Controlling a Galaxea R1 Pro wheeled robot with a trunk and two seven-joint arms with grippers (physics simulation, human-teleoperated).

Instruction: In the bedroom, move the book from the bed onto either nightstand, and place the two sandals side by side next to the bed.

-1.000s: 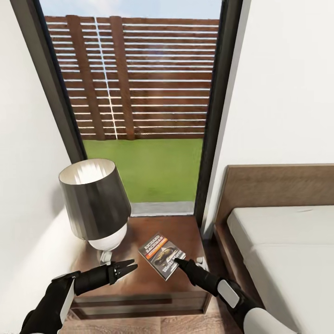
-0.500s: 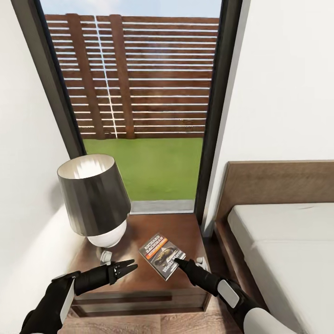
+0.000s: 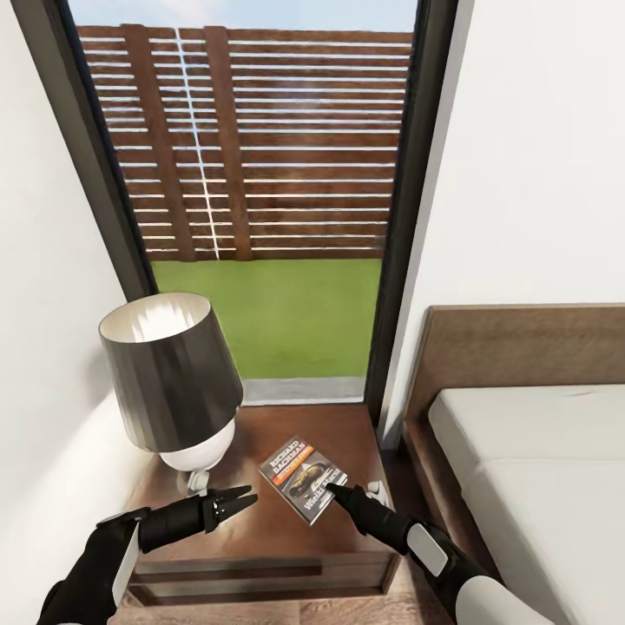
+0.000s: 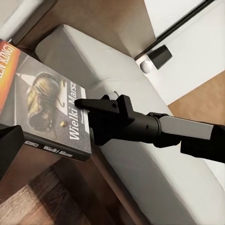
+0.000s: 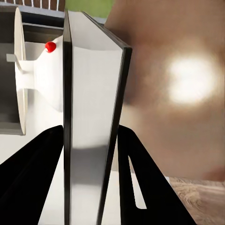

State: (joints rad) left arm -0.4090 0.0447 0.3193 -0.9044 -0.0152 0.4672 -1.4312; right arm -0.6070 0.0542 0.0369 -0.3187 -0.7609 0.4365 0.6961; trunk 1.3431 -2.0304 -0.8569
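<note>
The book (image 3: pixel 303 477), dark with white lettering and an orange band, is held above the dark wooden nightstand (image 3: pixel 260 542) left of the bed (image 3: pixel 538 469). My right gripper (image 3: pixel 334 492) is shut on the book's near right corner. In the right wrist view the book's edge (image 5: pixel 91 117) stands between the two black fingers. The left wrist view has the cover (image 4: pixel 42 103) with the right gripper (image 4: pixel 82 104) pinching its corner. My left gripper (image 3: pixel 243 500) hovers open over the nightstand, a little left of the book. The sandals are out of view.
A table lamp (image 3: pixel 169 373) with a dark shade and white base fills the nightstand's left half. Behind stands a tall dark-framed window (image 3: pixel 260 174) onto lawn and a slatted fence. The bed's wooden headboard (image 3: pixel 521 347) meets the white wall at right.
The picture has shifted slightly, so the camera moved. Both grippers and the book hold the same places in the picture.
</note>
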